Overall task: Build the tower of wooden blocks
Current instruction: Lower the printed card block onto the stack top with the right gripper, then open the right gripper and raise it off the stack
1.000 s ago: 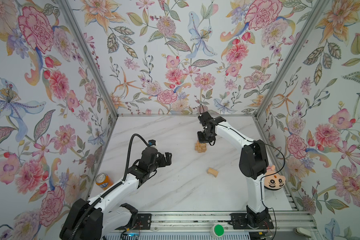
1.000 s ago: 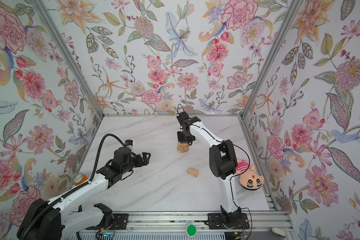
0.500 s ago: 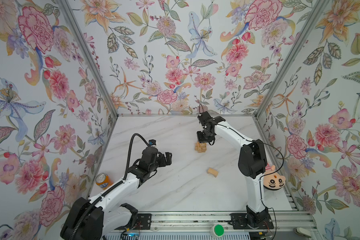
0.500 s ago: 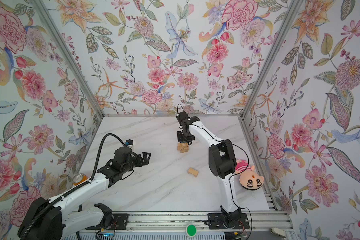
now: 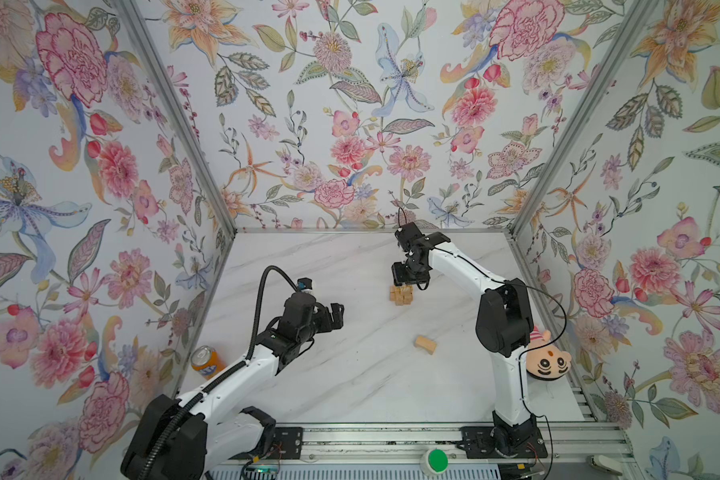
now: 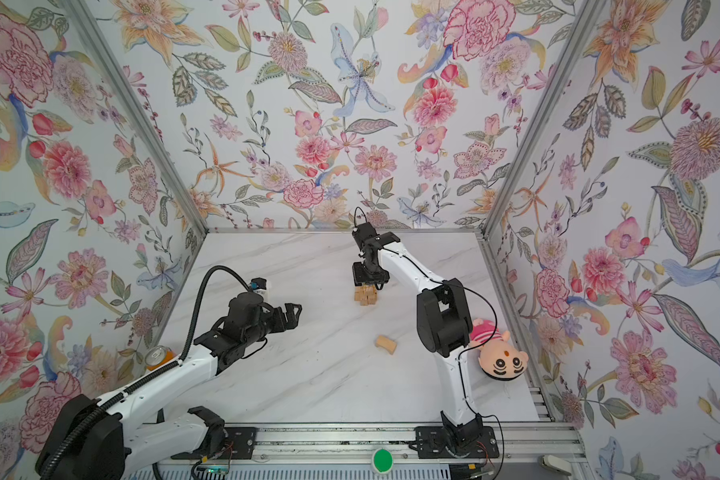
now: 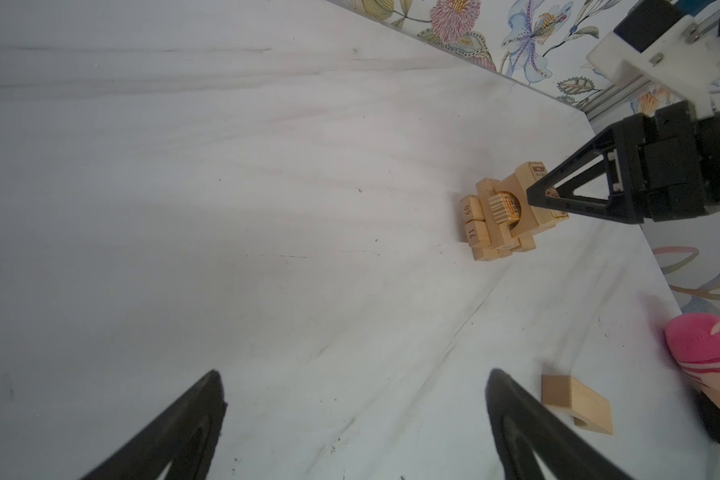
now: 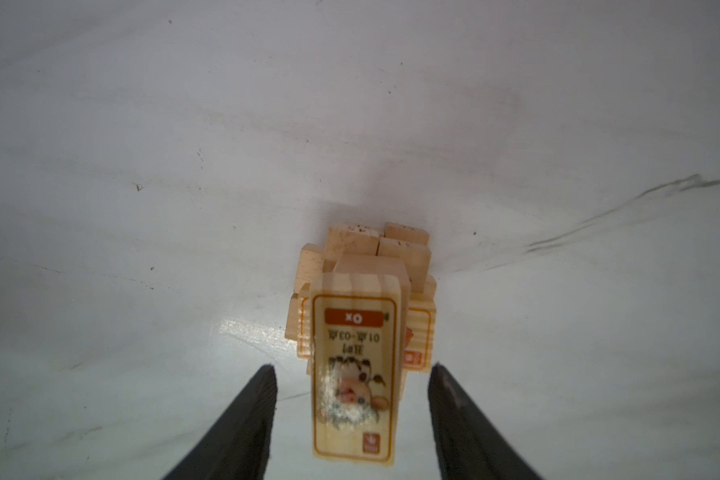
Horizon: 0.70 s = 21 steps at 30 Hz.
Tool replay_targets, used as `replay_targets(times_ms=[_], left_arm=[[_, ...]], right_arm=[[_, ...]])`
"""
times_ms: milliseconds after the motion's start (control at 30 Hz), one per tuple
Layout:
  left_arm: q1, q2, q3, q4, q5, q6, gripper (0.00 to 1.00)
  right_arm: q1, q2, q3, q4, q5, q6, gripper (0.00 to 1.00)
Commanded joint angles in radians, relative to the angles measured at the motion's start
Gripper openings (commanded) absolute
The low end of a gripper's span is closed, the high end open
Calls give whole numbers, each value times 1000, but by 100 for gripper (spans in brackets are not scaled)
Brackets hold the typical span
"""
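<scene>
One printed block (image 8: pixel 355 374) atop tower (image 5: pixel 401 295), lengthwise between parted right hand (image 8: pixel 352 368), left hand (image 7: pixel 354 372) wide

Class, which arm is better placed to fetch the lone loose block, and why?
Probably left: the left gripper is open and empty, facing the loose block; the right gripper straddles the top of the tower.

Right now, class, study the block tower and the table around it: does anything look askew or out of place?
Yes. The tower is ragged: its block ends jut out unevenly instead of sitting flush. One notched block lies alone on the table, well apart from the stack, not yet built in.
</scene>
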Motion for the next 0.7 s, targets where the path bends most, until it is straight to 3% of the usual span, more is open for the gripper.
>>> replay_targets(times_ms=[0, 667], left_arm=[[-7, -8, 29, -9, -17, 21, 99], [-7, -40, 18, -16, -16, 25, 99]], right_arm=[[1, -38, 33, -28, 20, -5, 63], [-1, -20, 31, -32, 24, 7, 46]])
